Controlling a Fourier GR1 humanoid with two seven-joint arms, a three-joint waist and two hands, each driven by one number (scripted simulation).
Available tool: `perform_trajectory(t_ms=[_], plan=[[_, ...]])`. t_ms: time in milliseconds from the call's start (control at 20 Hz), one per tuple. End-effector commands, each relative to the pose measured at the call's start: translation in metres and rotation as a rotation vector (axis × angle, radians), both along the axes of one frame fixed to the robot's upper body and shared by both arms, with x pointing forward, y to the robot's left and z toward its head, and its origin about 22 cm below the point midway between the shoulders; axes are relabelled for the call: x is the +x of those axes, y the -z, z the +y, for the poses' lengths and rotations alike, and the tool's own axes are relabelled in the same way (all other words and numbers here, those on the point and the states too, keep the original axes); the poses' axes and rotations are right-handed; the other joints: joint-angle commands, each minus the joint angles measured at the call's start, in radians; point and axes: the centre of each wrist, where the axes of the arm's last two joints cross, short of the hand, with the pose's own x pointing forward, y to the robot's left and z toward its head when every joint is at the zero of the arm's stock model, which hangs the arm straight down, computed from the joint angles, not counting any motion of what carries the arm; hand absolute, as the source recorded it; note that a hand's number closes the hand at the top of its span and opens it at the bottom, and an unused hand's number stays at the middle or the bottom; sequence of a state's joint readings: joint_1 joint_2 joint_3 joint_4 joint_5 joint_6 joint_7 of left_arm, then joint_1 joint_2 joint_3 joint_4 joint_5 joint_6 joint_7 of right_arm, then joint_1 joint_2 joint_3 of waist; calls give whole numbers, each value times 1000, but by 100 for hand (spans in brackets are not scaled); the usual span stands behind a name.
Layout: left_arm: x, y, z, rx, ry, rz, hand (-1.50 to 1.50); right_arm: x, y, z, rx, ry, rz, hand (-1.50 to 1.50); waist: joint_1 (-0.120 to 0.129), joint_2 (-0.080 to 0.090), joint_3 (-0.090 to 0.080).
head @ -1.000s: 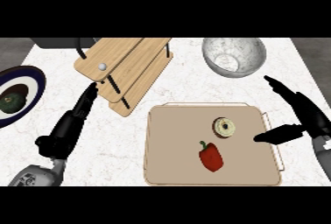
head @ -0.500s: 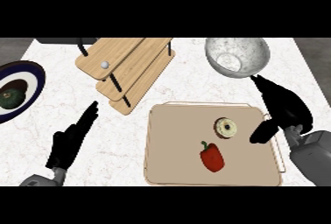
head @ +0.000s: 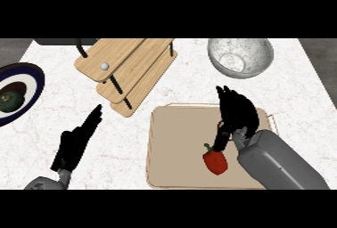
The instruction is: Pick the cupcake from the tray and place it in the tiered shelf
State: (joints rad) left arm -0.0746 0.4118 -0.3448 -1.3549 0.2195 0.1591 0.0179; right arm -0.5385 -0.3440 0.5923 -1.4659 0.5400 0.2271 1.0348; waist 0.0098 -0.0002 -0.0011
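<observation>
Right forearm (head: 280, 162): grey, enters from the near right edge and lies over the tray's right half.
Left robot hand (head: 74, 141): near left, over bare table, fingers straight and relaxed, holding nothing; well apart from the tray.
Red pepper (head: 216, 161): near middle of the tray, stem end pointing far-left, just beside the right forearm.
Tray (head: 172, 147): beige, squarish, on the table right of centre.
Right robot hand (head: 236, 115): over the tray's far right part, fingers straight and pointing away, thumb hanging down toward the pepper; holding nothing that can be seen.
Cupcake: only a sliver visible, between the right hand's thumb and palm; on the tray under the right robot hand, which covers the rest. No long axis can be read.
Key relation: the right robot hand is directly above the cupcake, so the grasp is a matter of lowering and closing, not of travelling sideways. The right hand is much the nearer of the two.
Table (head: 178, 89): white marbled top.
Tiered shelf (head: 128, 67): wooden, far and left of the tray, stepped boards on black posts, a small white ball on the top board; the carry runs far-left.
Dark plate (head: 18, 89): far left edge, green item on it.
Metal bowl (head: 240, 56): far right, beyond the tray.
</observation>
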Motion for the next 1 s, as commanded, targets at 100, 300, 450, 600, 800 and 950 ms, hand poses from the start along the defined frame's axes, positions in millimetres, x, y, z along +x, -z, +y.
perform_trajectory(t_ms=[100, 300, 450, 600, 800, 950], plan=[[-6, -7, -3, -3, -18, -7, 0, 0, 8, 12, -99, 106, 104, -150, -5, -2, 1], [-9, 3, 5, 8, -19, 20, 0, -6, 26, 18, -120, 123, 92, -150, -7, -1, 1], [5, 8, -2, -1, -18, 28, 0, -4, 22, 14, -188, 122, 55, -150, -15, -1, 0], [-4, 4, 4, 6, -10, -6, 0, -5, 15, 14, -187, 137, 49, -150, -10, -2, 1], [4, 16, 6, -2, -23, 3, 0, -8, 27, 10, -228, 134, 75, -150, -17, 0, 0], [-21, 3, -5, -1, -9, -7, 0, 2, 42, 24, -224, 144, 85, -150, 0, -1, 1]])
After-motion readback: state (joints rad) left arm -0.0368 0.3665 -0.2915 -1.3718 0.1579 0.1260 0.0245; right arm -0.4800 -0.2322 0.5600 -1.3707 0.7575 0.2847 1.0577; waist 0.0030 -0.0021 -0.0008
